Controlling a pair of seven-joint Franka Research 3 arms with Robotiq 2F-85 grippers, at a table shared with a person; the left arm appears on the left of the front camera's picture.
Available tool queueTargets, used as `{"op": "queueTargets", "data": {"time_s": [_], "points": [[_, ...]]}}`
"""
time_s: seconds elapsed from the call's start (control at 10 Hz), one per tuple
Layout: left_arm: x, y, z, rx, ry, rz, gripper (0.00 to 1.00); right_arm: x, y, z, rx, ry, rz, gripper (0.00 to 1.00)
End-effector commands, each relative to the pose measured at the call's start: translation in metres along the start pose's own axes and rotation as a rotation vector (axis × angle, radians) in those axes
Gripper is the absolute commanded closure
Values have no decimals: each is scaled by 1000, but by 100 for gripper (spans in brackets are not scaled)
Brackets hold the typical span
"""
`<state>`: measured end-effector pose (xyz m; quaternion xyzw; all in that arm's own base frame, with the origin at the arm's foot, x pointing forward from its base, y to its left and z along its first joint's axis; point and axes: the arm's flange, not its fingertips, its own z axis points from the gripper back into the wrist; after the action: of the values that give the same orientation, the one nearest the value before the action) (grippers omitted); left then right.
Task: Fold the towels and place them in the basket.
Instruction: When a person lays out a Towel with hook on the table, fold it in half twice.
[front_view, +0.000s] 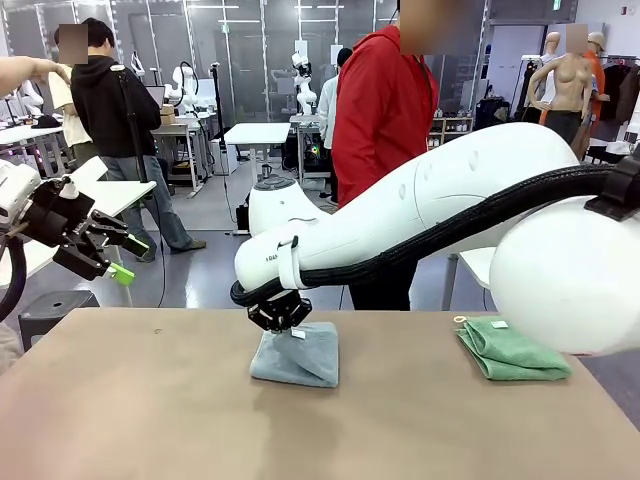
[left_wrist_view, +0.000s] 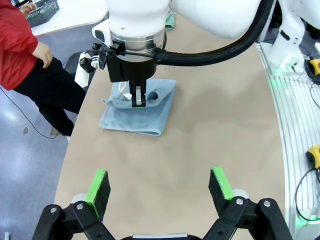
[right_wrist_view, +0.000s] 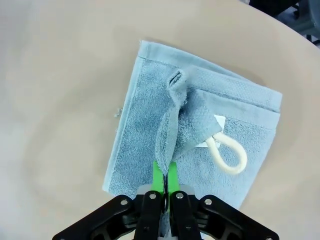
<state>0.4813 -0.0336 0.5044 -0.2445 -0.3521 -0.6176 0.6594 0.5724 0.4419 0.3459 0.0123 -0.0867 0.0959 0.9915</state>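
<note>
Nothing here can be read; the white tag (right_wrist_view: 216, 131) on the blue-grey towel (right_wrist_view: 145, 135) shows no legible print; a small dark marking on the right arm (front_view: 272, 258) is too tiny to make out.

blue-grey towel (right_wrist_view: 150, 130), mint green towel (front_view: 512, 351)
</note>
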Motion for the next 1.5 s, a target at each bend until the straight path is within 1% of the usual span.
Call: {"op": "queueTargets", "data": {"time_s": [0.0,0.1,0.2,0.4,0.5,0.6,0.7,0.8,0.9,1.0,1.1,1.2,1.3,1.4], "points": [[1,-3,0,17,0,-1,0,1,-2,-7,11,-44,-19,100],[1,-3,0,17,0,-1,0,5,-6,-7,-2,-72,-47,100],[1,-3,0,17,0,-1,0,7,-9,-8,3,-79,-57,100],[1,-3,0,17,0,-1,0,8,-10,-8,42,-65,-46,100],[1,-3,0,17,0,-1,0,8,-11,-8,61,-52,-47,77],[1,-3,0,17,0,-1,0,8,-12,-8,75,-48,-53,77],[1,-3,0,17,0,-1,0,8,-13,-7,88,-49,-56,57],[1,-3,0,17,0,-1,0,7,-13,-6,94,-59,-60,73],[1,-3,0,17,0,-1,0,5,-13,-5,107,-68,-62,37],[1,-3,0,17,0,-1,0,2,-16,0,110,-72,-55,53],[1,-3,0,17,0,-1,0,-3,-24,8,109,-72,-59,17],[1,-3,0,17,0,-1,0,-10,-41,21,106,-51,-95,17],[1,-3,0,17,0,-1,0,-18,-59,33,131,-44,-125,17],[1,-3,0,17,0,-1,0,-26,-77,45,149,-70,-165,17]]}}
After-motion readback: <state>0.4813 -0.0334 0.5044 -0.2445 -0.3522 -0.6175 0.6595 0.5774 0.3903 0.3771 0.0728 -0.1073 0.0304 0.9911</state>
